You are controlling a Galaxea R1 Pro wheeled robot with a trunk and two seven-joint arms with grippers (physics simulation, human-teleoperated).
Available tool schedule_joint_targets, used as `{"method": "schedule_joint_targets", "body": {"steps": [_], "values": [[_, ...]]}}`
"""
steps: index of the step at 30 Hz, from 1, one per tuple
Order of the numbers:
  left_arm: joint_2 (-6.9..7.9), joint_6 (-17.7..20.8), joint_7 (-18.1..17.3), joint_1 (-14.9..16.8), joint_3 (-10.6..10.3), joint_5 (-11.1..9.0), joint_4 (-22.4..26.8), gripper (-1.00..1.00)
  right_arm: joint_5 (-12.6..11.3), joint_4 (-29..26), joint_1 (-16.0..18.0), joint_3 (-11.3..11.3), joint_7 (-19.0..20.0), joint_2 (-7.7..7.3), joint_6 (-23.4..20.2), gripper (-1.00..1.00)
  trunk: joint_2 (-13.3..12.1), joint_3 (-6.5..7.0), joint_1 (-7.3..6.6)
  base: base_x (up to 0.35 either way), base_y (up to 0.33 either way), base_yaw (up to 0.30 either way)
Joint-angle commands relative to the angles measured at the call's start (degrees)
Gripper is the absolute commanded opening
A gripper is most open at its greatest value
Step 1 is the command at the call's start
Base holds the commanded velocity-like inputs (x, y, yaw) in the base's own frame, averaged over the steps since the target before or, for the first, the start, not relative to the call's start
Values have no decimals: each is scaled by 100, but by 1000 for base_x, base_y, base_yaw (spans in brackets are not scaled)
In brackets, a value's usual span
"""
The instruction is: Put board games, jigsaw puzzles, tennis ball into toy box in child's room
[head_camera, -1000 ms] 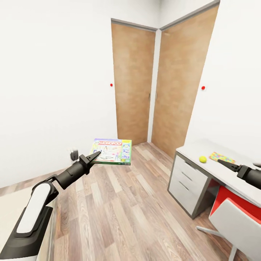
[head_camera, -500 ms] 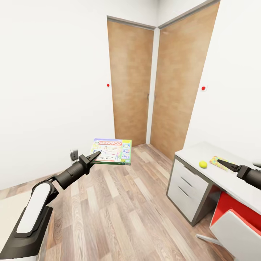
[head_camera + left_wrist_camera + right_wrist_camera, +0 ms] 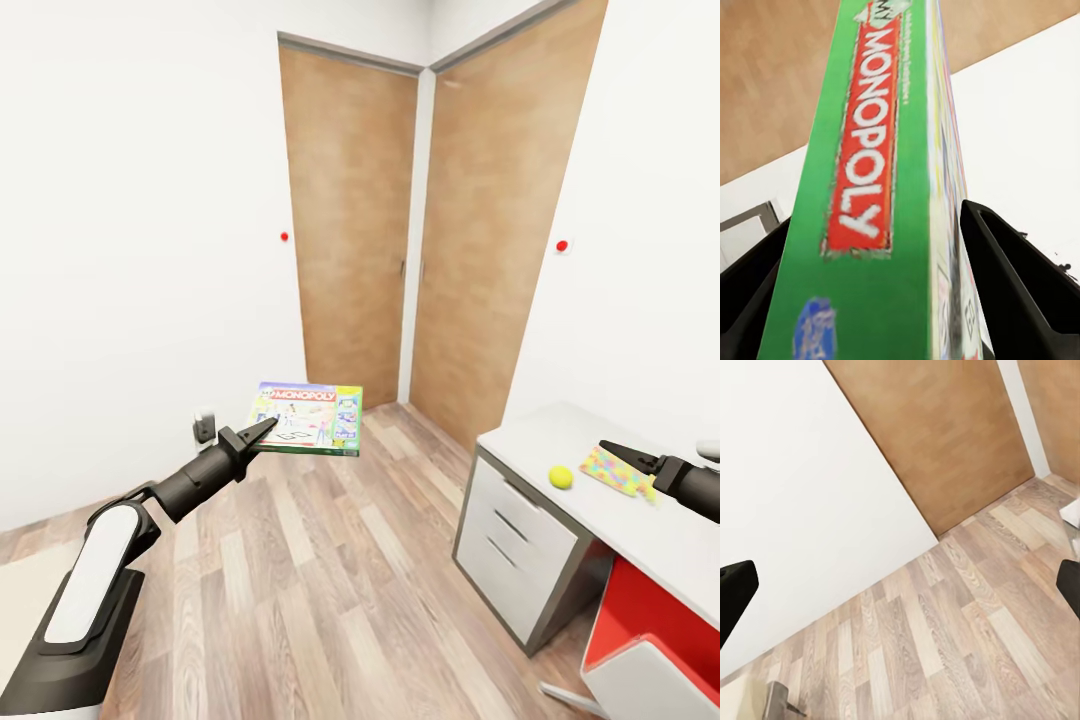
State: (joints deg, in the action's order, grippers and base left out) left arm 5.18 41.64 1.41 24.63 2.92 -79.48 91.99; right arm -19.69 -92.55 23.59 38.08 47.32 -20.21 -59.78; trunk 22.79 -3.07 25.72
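Note:
My left gripper (image 3: 263,430) is shut on the edge of a green-edged Monopoly board game (image 3: 308,417) and holds it flat in the air over the wood floor. In the left wrist view the board game (image 3: 874,172) sits clamped between both fingers (image 3: 1009,281). At the right, the tennis ball (image 3: 560,477) and a multicoloured jigsaw puzzle (image 3: 612,468) lie on the light grey table (image 3: 525,435). My right gripper (image 3: 615,452) hovers short of the table, open and empty, with its fingers (image 3: 735,592) wide apart. The toy box is out of view.
Two brown wooden doors (image 3: 350,230) meet in the room's corner ahead. Red round buttons (image 3: 562,245) sit on the white walls. A white drawer unit (image 3: 510,545) fronts the table, beside a red chair (image 3: 650,625). A beige bed corner (image 3: 25,600) shows at lower left.
The whole picture has shifted, so the camera has moved: the doors sit further left and the table's things lower. Both arms keep their pose, with the Monopoly box still held.

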Motion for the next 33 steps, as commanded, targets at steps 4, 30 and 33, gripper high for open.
{"method": "schedule_joint_targets", "body": {"steps": [4, 30, 33], "values": [[0, 29, -19, 6, 7, -50, 3, -100, 27, 0, 7, 7, 41, 0, -22, 100, 13, -13, 7, 315, -67, 0], [52, 29, -305, -2, 7, -42, 3, -100, 27, 0, 6, 7, 41, 0, -22, 100, 13, -13, 7, 244, 24, 0], [53, 29, -306, -2, 4, -41, 3, -100, 27, 0, 6, 7, 41, 0, -22, 100, 13, -13, 7, 33, 11, 0]]}}
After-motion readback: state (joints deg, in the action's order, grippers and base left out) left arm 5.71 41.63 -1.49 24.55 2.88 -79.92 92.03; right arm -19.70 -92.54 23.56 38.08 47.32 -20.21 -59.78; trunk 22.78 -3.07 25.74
